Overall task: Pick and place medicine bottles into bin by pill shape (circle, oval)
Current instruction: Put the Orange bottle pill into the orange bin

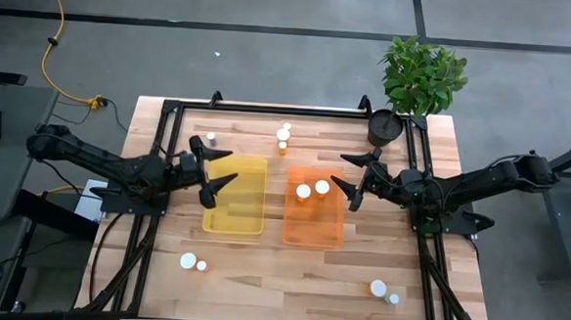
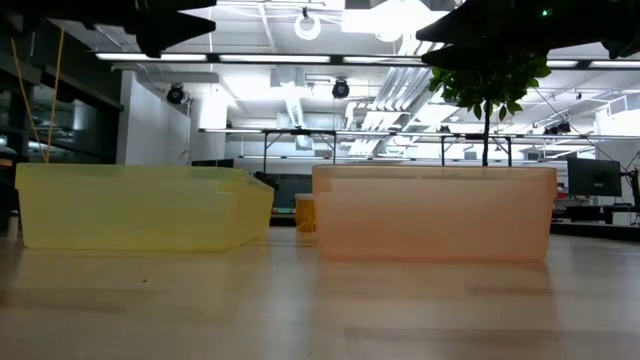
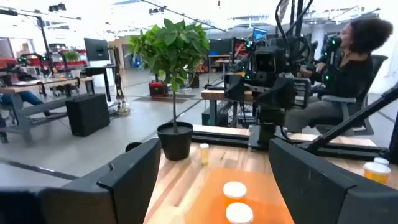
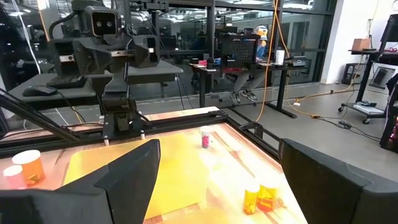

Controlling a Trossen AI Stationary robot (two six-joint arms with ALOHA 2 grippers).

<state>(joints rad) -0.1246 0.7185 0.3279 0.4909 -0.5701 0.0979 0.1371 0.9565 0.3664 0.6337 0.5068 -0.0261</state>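
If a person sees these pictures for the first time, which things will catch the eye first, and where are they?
Two coloured trays lie side by side mid-table: a yellow tray that looks empty and an orange tray holding two white-capped bottles. Each arm's open tool hangs by its tray's outer edge, the left tool at the yellow, the right tool at the orange. A leafy potted plant stands at the far right corner, and other bottles are scattered over the table.

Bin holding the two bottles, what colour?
Orange bin; clearest in the high view.

Small orange translucent pill bottles with round white caps point(image 1: 312, 190): two in the orange translucent plastic tray point(image 1: 312, 232), others scattered on the wooden surface point(image 1: 289, 283).
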